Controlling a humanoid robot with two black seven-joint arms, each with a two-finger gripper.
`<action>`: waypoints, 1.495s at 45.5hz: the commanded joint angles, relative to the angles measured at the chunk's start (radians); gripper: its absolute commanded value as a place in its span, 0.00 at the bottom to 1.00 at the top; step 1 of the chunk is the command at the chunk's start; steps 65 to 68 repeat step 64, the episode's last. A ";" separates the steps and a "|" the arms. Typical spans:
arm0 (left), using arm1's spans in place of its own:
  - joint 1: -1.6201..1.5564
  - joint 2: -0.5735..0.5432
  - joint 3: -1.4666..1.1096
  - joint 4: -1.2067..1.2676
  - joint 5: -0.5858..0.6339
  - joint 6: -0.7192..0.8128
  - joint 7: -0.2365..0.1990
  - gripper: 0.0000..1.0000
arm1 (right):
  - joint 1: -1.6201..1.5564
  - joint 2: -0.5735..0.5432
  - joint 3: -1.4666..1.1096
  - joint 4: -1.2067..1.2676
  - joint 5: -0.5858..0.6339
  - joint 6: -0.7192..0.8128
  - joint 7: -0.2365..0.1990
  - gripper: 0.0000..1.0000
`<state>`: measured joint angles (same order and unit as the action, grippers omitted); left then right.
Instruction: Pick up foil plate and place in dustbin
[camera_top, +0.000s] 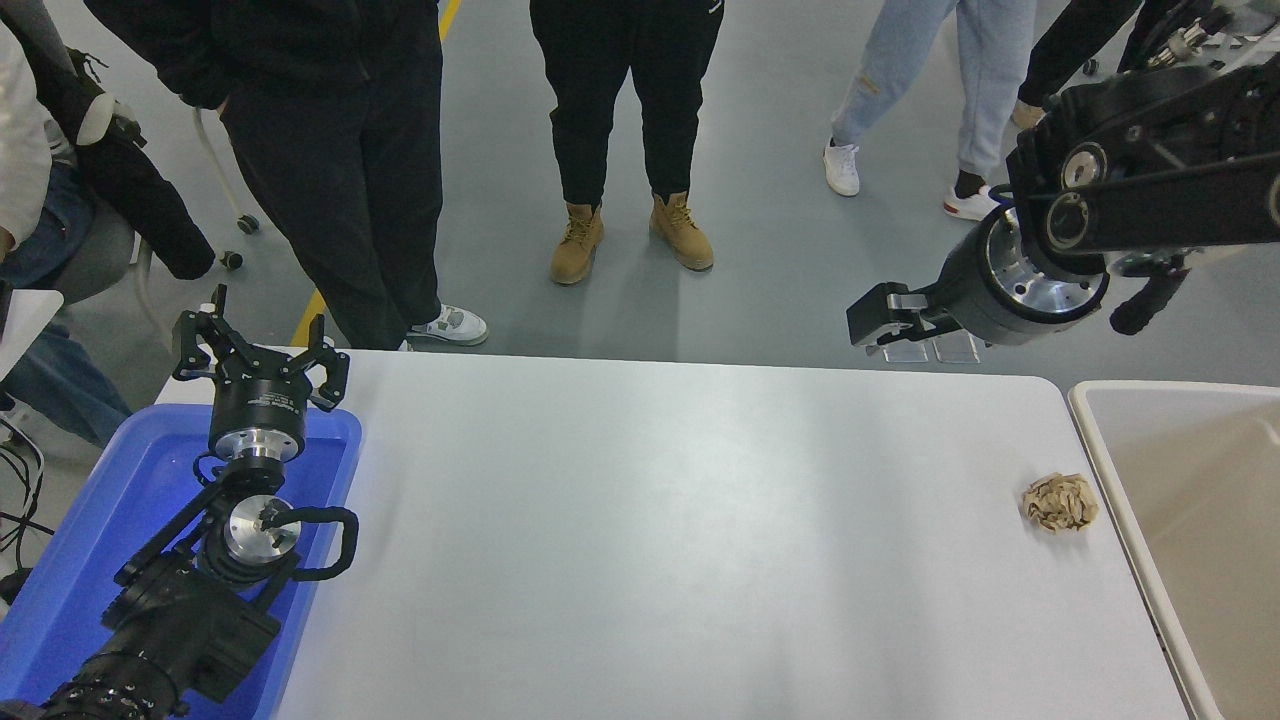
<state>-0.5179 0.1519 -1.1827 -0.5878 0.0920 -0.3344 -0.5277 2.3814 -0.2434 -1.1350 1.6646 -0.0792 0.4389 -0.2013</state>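
A white desk (650, 540) carries a crumpled tan paper wad (1059, 502) streaked with dark brown. Left, a bright blue plastic tub (70, 560); right, a beige dustbin (1200, 520) with pale off-white rim. Beyond, grey floor (780, 280), tan boots (577, 243) and white trainers (842, 168).

Bright, even overhead light puts a soft sheen on the white rectangular table (650, 540); shadows are faint, focus sharp throughout.

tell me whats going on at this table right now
Nothing is being handled. The right gripper hangs in the air past the table's far edge. The left gripper sits parked over the blue tub, fingers apart. A crumpled paper wad lies near the dustbin. No foil plate shows.
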 joint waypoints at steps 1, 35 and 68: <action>-0.001 0.000 0.000 0.000 0.000 0.000 0.000 0.99 | 0.016 0.013 0.018 0.015 -0.010 0.096 0.026 1.00; -0.001 0.000 0.000 0.000 0.000 0.000 0.000 0.99 | 0.022 0.003 -0.057 -0.035 0.264 0.164 0.013 1.00; -0.001 0.000 0.000 0.000 0.000 0.000 0.000 0.99 | 0.027 0.004 -0.063 -0.035 0.125 0.270 0.028 1.00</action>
